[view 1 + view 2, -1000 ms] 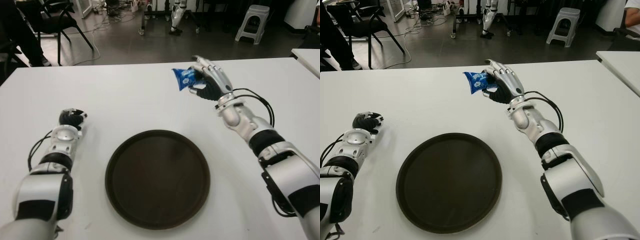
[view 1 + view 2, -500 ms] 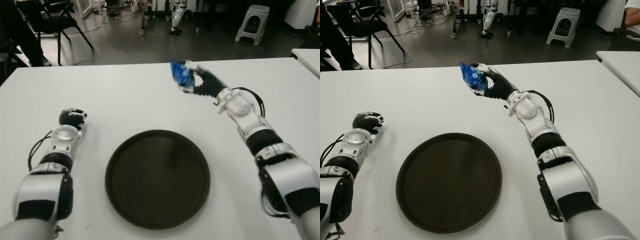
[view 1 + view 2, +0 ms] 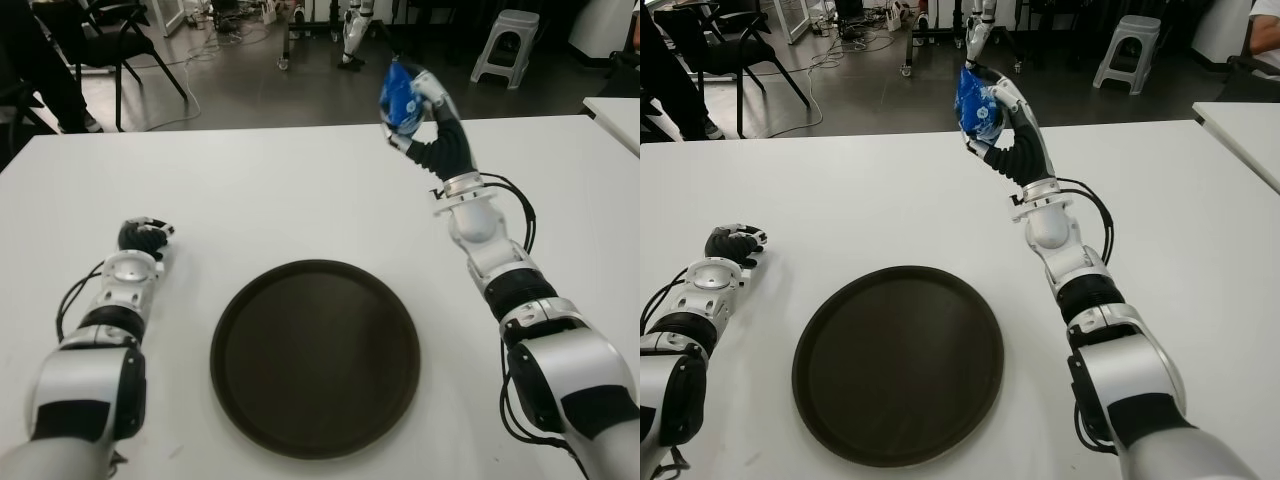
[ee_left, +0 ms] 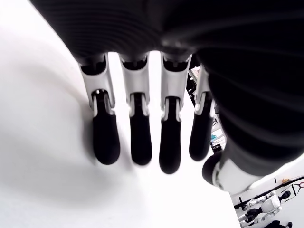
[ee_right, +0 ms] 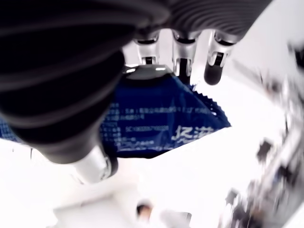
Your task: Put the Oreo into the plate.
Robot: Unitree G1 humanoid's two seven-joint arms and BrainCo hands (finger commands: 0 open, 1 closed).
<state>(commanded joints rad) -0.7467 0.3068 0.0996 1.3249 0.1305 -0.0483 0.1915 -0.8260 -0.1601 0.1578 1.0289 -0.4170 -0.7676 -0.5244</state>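
The right hand is raised well above the white table, beyond the far right edge of the dark round plate, its fingers and thumb pinched around the blue Oreo packet, which hangs in the air clear of the table. The left hand shows at the table's left side, well apart from the plate; its fingers reach straight out side by side, holding nothing, seemingly against the tabletop.

Oreo packet: partly covered by right hand; print partly readable.
Stool: in full view.
Chair: cropped.
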